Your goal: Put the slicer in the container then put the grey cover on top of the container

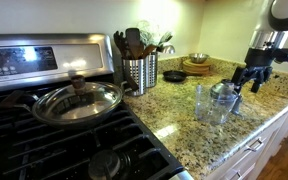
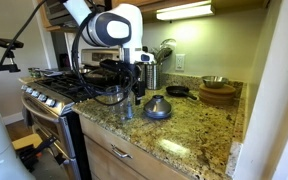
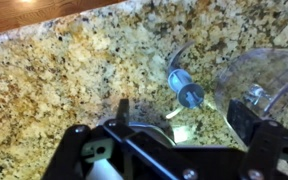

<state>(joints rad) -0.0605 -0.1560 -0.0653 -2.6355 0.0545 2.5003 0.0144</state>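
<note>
The gripper hung over the speckled stone counter with its jaws spread wide and nothing between them. In the wrist view the two dark fingers stood at the bottom edge, one at about 7 o'clock of the picture and its mate at about 5 o'clock. The slicer, a small piece with a blue-grey knob on a short stem, lay on the counter at about 12 o'clock from the gap between the jaws. It was clear of both fingers and touched neither. The container, clear plastic, sat at about 2 o'clock from the jaws, just beside the slicer. Whether the two touched could not be told, since the clear wall blurred into the stone. In an exterior view the grey cover rested dome up on the counter at about 4 o'clock from the gripper, near it but apart. In both exterior views the arm reached down over the counter's front part. A steel utensil holder stood well back at about 9 o'clock from the gripper. A pan with a lid sat on the stove farther out the same way.
</note>
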